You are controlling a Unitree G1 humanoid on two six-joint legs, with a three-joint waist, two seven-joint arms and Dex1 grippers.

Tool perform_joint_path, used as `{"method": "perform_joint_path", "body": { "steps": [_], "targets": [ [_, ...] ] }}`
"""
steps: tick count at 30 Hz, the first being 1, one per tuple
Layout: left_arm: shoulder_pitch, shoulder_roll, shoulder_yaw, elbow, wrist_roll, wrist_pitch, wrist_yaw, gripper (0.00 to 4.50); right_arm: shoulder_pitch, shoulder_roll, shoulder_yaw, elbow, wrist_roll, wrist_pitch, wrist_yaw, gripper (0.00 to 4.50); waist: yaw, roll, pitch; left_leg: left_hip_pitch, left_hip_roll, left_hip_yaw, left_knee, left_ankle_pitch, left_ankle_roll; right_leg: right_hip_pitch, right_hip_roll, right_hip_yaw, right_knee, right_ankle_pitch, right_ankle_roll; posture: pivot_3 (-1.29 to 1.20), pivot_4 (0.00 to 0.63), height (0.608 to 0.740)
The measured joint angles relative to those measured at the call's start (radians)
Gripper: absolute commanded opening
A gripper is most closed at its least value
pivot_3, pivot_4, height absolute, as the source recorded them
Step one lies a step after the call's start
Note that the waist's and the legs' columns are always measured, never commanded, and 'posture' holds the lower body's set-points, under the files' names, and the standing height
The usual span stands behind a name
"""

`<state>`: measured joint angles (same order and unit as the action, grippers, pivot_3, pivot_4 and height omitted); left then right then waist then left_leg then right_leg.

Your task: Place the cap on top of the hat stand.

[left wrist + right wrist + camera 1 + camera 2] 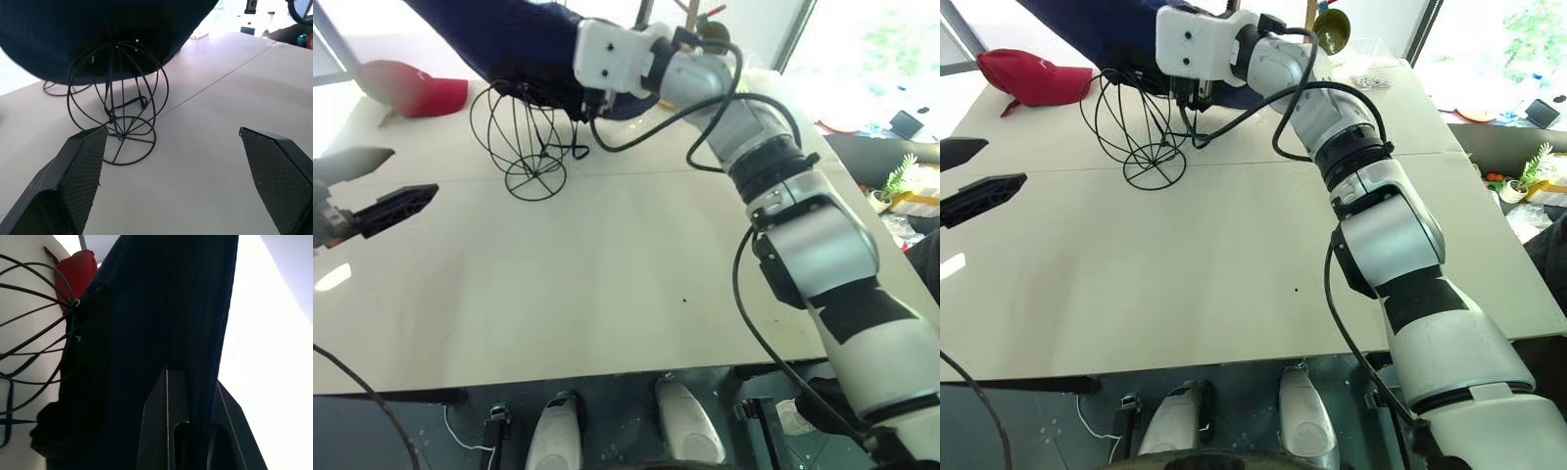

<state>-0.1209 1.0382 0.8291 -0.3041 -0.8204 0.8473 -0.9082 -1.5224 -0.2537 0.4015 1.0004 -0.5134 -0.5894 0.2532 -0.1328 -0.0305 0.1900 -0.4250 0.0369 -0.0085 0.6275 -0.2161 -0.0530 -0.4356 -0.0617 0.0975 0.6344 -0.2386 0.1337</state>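
The navy-blue cap [509,39] hangs at the far side of the table, its wide brim spread just above the hat stand [524,137], a black wire globe on a ring base. Whether the fabric touches the cage top I cannot tell. My right gripper [190,377] is shut on the cap's fabric, and its white wrist sits right beside the globe. The cap's dark underside [98,34] sits over the stand [117,122] in the left wrist view. My left gripper [396,181] stands open and holds nothing, well to the left of the stand and nearer to me.
A red baseball cap [411,88] lies at the table's far left corner, behind the stand. The pale table [607,294] stretches bare toward me. A black cable loops from the right arm over the tabletop. Clutter and a small plant [901,176] lie off the right edge.
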Motion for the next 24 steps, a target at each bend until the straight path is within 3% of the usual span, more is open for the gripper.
{"method": "perform_joint_path", "body": {
  "steps": [10,24],
  "targets": [
    [0.06,-0.02,0.128,0.015,-0.03,0.041,0.042,4.5,0.029,0.034,0.084,-0.03,-0.171,-0.096,-0.248,0.08,-0.016,-0.001,0.0,0.0,0.0,-0.001,0.0,0.0,0.0,-0.001,0.0,0.0,0.003,0.0,-0.001,0.0,0.15,0.739],
    [0.12,-0.02,0.197,0.007,-0.054,0.058,0.066,4.5,0.182,0.046,0.253,-0.106,-0.366,-0.153,-0.346,0.08,-0.021,-0.002,-0.001,0.001,0.0,-0.002,0.0,0.0,0.0,-0.002,0.0,-0.001,0.008,-0.001,-0.002,0.0,0.15,0.739]
  ]
}}
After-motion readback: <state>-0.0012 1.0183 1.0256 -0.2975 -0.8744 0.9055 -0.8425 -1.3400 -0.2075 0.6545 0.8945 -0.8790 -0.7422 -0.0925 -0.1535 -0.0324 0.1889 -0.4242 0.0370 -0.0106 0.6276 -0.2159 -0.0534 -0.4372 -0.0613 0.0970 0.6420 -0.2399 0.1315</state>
